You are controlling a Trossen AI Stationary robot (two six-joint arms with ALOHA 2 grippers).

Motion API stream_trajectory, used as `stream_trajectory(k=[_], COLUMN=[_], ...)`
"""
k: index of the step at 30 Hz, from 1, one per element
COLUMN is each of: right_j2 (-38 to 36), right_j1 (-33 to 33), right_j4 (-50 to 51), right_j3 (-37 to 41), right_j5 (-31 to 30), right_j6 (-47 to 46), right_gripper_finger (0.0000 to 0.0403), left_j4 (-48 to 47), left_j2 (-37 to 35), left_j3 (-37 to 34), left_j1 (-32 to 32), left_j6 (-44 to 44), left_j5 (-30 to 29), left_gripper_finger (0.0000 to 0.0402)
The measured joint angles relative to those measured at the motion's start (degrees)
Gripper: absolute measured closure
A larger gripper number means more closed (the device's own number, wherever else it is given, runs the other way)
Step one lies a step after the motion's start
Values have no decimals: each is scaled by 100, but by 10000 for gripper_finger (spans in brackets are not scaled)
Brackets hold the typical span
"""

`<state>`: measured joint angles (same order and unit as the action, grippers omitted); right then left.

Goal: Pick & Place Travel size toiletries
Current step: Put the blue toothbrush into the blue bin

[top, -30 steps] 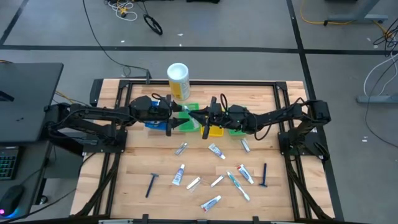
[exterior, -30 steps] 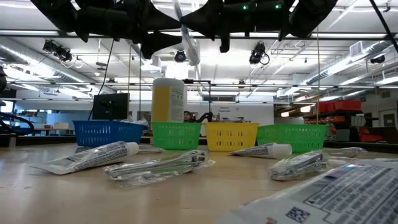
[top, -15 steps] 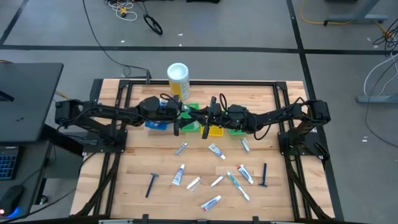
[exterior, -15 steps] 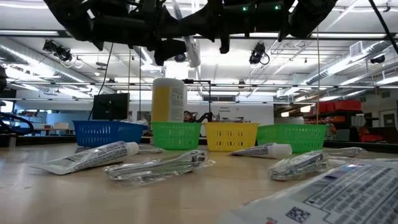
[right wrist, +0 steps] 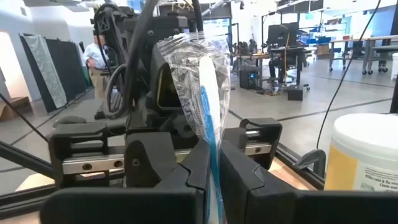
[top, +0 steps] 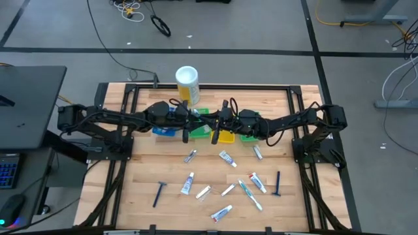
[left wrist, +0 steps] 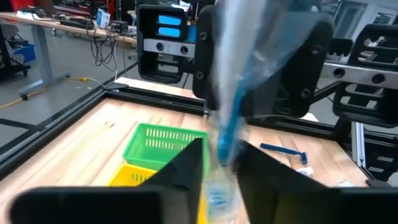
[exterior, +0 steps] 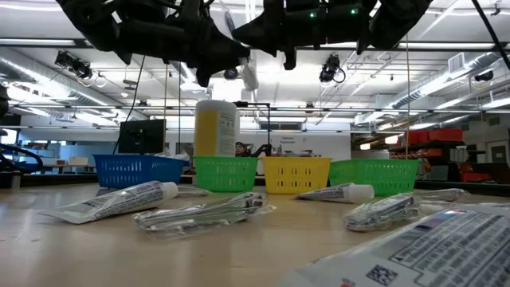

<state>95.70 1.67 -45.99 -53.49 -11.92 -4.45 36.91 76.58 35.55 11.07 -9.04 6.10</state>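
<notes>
A toothbrush in a clear crinkled wrapper (exterior: 240, 49) stands roughly upright in the air above the row of bins. Both grippers reach level toward each other and meet at it. My left gripper (top: 194, 121) (left wrist: 221, 167) is shut on its lower stretch. My right gripper (top: 208, 122) (right wrist: 211, 163) is shut on it too. Other travel size toiletries lie flat on the wooden table: small tubes (top: 227, 158) (top: 187, 184), a toothbrush (top: 250, 194) and dark blue razors (top: 160, 192) (top: 277, 184). My left gripper pinches the wrapped toothbrush between its two fingers (left wrist: 186, 168), at the blue-and-white stretch near its lower end (left wrist: 225, 146). It comes level from the table's left. The toothbrush runs up across the fingers, lifted clear. My right gripper pinches the toothbrush and its wrapper (right wrist: 210, 140) between its two fingers (right wrist: 242, 171), level from the table's right. The wrapper's crinkled top (right wrist: 193, 62) sticks up above the fingers. The toothbrush stands nearly upright, clear of the bins.
Below the grippers stand a blue bin (exterior: 137, 170), a green bin (exterior: 226, 173), a yellow bin (exterior: 296, 174) and another green bin (exterior: 374, 174). A tall white-and-yellow canister (top: 187, 83) stands at the far edge. A black frame (top: 290, 91) rims the table.
My left gripper has moved toward the table's right and slightly down, up to the right gripper, and has shut on the wrapped toothbrush. The right gripper has kept its hold and stayed where it was.
</notes>
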Motion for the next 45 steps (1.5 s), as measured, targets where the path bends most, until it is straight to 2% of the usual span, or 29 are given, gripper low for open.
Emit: stream_trajectory(k=[3,5,12,19,22,25,30,34,41,45], right_j2=[0,-2,-11,-11,-14,-122,-456,-628,-651,-651], right_j1=[20,18,24,70,83,84,88,86,98,99], right_j4=[85,143,228,581,798,1244,2168,2765,2965,2951], right_j3=[0,0,0,2,4,9,11,11,11,11], right_j5=[23,3,252,294,-47,-299,-134,-136,-138,-139], right_j6=[20,27,211,236,193,190,71,-73,-111,-81], right_gripper_finger=[375,375,360,300,275,256,235,231,231,231], left_j4=[-22,-42,-70,-223,-456,-986,-2112,-3467,-5894,-6397], left_j2=[0,0,0,0,-51,-165,-616,-1146,-1769,-1672], left_j3=[0,-5,-9,-9,-7,0,0,2,2,0], left_j1=[0,0,0,5,74,187,526,951,1726,2035], left_j6=[-43,-55,-252,-452,-635,-785,-819,-900,-1141,-1210], left_j5=[-8,11,13,-144,-259,-395,-596,-595,-817,-567], left_gripper_finger=[358,372,372,371,371,370,369,370,370,370])
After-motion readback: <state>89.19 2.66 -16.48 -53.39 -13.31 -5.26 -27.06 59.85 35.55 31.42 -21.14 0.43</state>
